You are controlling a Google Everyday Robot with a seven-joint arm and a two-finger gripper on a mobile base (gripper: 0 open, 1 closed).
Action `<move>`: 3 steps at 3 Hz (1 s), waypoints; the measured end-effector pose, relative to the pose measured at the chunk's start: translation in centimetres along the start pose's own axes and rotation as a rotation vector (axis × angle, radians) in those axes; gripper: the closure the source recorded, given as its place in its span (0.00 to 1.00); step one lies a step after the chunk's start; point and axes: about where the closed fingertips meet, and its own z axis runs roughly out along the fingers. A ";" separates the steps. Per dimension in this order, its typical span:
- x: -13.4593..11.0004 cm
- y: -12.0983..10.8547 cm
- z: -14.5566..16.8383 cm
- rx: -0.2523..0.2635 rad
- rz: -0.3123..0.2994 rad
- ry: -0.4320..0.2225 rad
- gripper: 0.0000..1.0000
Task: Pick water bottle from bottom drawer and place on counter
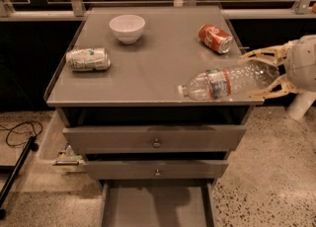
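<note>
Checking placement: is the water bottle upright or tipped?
Tipped: the water bottle lies horizontal over the counter, cap pointing left, base in the pincer at the right edge.

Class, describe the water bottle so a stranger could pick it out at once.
Find the grey counter's front right corner. There the gripper, at the right edge, holds the bottle sideways. Unlike the soda can and the crushed can, it is clear crinkled plastic with a red-and-white label.

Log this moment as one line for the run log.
phase: placing | gripper: right of counter, shut on bottle | bottle: sideways over counter's front right | bottom drawer: open
</note>
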 end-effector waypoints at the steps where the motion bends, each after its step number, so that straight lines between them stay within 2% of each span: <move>1: 2.1 -3.0 1.8 -0.040 -0.013 -0.043 1.00; 2: 2.7 -7.0 4.6 -0.095 -0.043 -0.111 1.00; 3: 2.5 -10.1 8.0 -0.125 -0.046 -0.193 1.00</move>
